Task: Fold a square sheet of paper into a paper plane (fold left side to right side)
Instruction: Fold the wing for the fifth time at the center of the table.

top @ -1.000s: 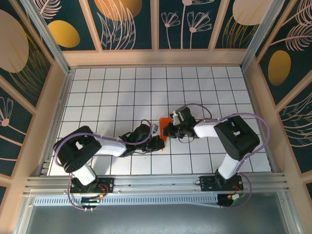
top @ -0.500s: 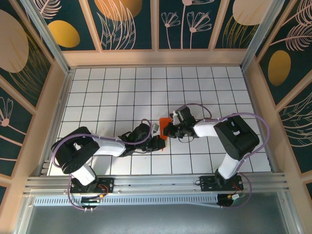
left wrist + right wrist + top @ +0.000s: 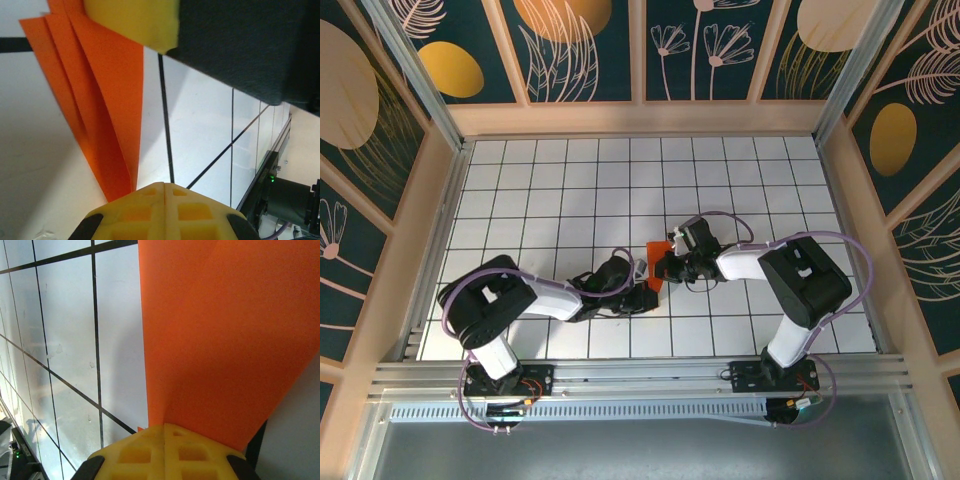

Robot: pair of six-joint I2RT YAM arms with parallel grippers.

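1. At the tips of my left gripper (image 3: 165, 195), the yellow pads are pressed together. The narrow end of the thin, bright orange, folded sheet of paper (image 3: 100, 90) runs right up to them. I cannot tell whether a layer is caught between them.
2. My right gripper (image 3: 165, 432) is likewise closed tight, with the middle of the sheet of paper meeting its tips.
3. Just ahead of my left tips the layers fan apart. I judge it light, limp and easily creased or torn. I would hold it near a folded edge, where it is stiffest, and press rather than tug.
4. Beyond that, one yellow pad (image 3: 132, 20) of my right gripper sits on the sheet's middle, so little room is left between my grippers.
5. Farther out, the white gridded table (image 3: 570, 180) offers room ahead and to both sides, and the wooden walls (image 3: 640, 118) stand well apart.
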